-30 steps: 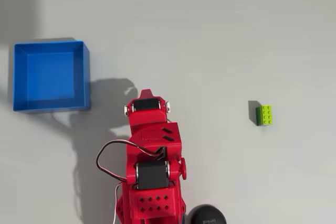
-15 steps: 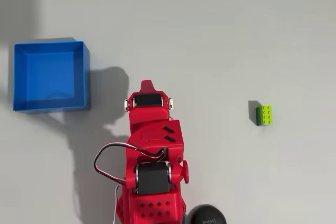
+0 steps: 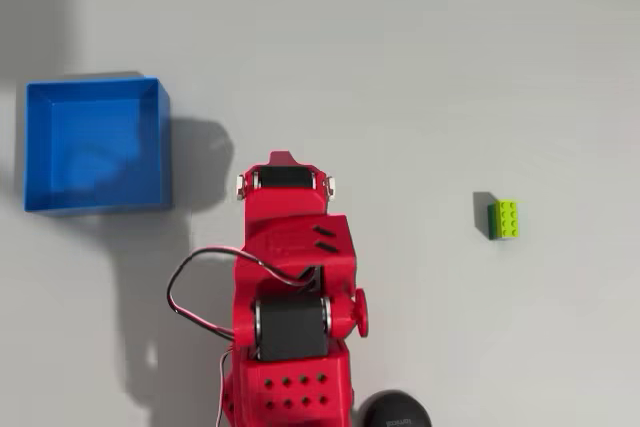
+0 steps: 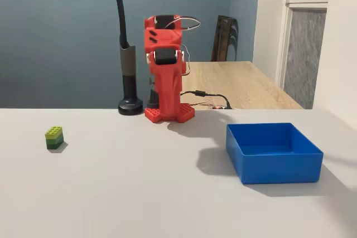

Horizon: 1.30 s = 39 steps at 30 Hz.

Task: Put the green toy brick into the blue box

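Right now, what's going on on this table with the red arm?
Nothing is being handled yet. The red arm stands folded up over its base at the table's back edge, well away from both things. The green brick sits alone on the table, on the right in the overhead view. The blue box sits on the opposite side with nothing in it. The pictures do not show whether the gripper is open or shut.

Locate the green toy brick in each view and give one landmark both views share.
Overhead view: the green toy brick lies alone at the right, level with the arm's upper part.
Fixed view: the brick sits at the far left of the table.
Shared landmark: the blue box, on the opposite side of the arm.
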### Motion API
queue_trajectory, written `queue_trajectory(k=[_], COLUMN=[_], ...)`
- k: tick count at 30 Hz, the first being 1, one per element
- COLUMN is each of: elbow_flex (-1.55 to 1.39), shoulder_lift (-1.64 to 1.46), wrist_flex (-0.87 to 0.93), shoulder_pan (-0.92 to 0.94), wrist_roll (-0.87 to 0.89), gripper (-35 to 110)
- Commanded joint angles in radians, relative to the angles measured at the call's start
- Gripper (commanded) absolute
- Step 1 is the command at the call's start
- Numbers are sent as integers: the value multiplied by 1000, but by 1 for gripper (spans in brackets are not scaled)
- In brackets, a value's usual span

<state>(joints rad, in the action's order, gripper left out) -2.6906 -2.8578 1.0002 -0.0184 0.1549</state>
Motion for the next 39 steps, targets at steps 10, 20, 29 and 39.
queue_trajectory(k=[10,20,29,39], elbow_flex=[423,632,680,707], shoulder_lift=[350,581,661,773], wrist_flex=[233,307,307,305], shoulder_pan=[64,261,460,715], wrist_roll=[146,215,209,209], gripper=[8,10,18,28])
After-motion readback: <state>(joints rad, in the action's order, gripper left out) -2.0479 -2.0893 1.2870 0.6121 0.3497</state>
